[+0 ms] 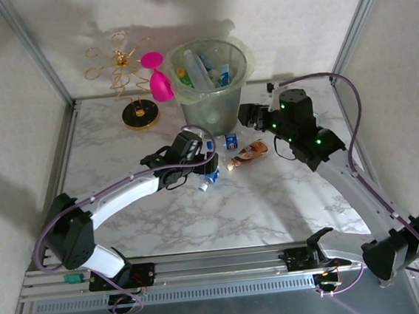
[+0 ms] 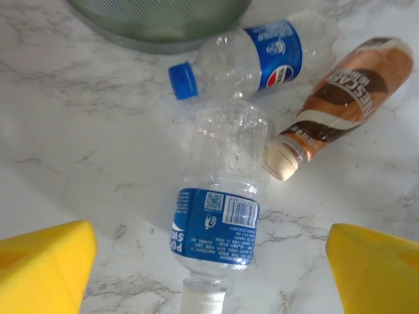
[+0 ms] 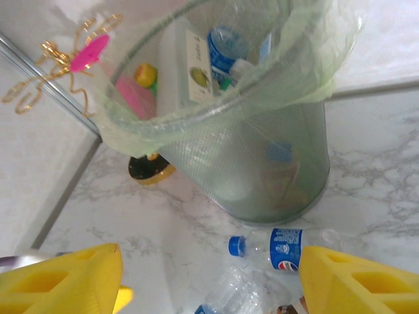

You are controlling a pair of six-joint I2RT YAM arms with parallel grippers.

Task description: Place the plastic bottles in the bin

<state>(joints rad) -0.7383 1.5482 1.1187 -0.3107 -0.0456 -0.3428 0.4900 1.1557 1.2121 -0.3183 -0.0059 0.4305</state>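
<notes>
Three plastic bottles lie on the marble in front of the bin (image 1: 215,101). A clear one with a blue label and white cap (image 2: 219,216) lies between the spread yellow fingers (image 2: 39,268) of my left gripper (image 2: 209,275), which is open and hovers over it without touching. Beyond it lie a blue-capped Pepsi bottle (image 2: 262,55) and a brown-labelled bottle (image 2: 340,98). My right gripper (image 3: 209,288) is open and holds nothing, close to the bin's (image 3: 262,163) right front side. Several bottles (image 3: 226,49) sit inside the bin.
A pink goblet (image 1: 159,80) and a gold wire ornament on a black base (image 1: 140,115) stand left of the bin. Metal frame posts and white walls close in the table's back and sides. The two arms reach toward the table's middle.
</notes>
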